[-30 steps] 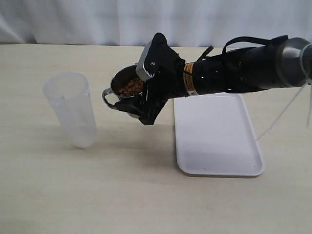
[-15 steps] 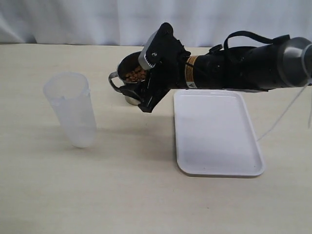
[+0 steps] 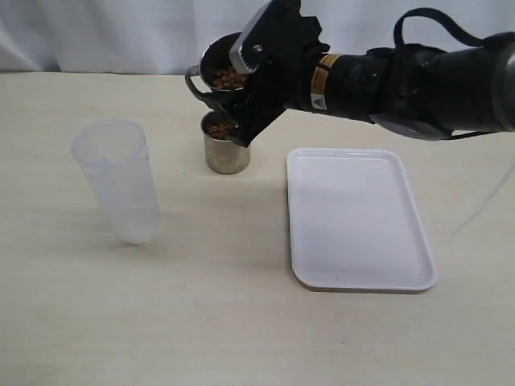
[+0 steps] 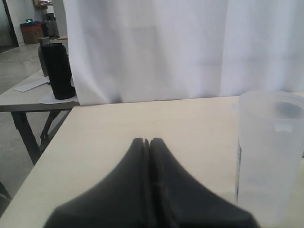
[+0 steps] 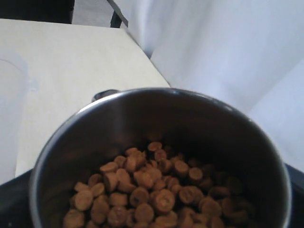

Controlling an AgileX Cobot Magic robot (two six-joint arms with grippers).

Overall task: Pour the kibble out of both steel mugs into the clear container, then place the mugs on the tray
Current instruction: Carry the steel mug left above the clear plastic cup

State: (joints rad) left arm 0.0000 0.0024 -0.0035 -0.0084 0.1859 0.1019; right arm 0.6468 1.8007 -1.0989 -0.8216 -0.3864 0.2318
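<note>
Your right tool (image 3: 241, 90) is clamped on one steel mug (image 3: 211, 58) and holds it in the air at the far side of the surface (image 3: 201, 322). The mug sits over the second steel mug (image 3: 227, 154), though you cannot tell whether it is straight above or farther back. The held mug is tilted, with its loop handle to the left, and small round brown kibble (image 3: 228, 78) is heaped inside against the shiny curved wall. The second mug stands upright on the surface, with pellets showing at its rim.

Left and nearer stands the clear container (image 3: 121, 185), a tall frosted plastic cylinder with a small lip. To the right lies the tray (image 3: 358, 217), flat, white and smooth, with rounded corners and a low rim.

Your left tool (image 4: 147, 141) has its dark fingers pressed together, near the container.
</note>
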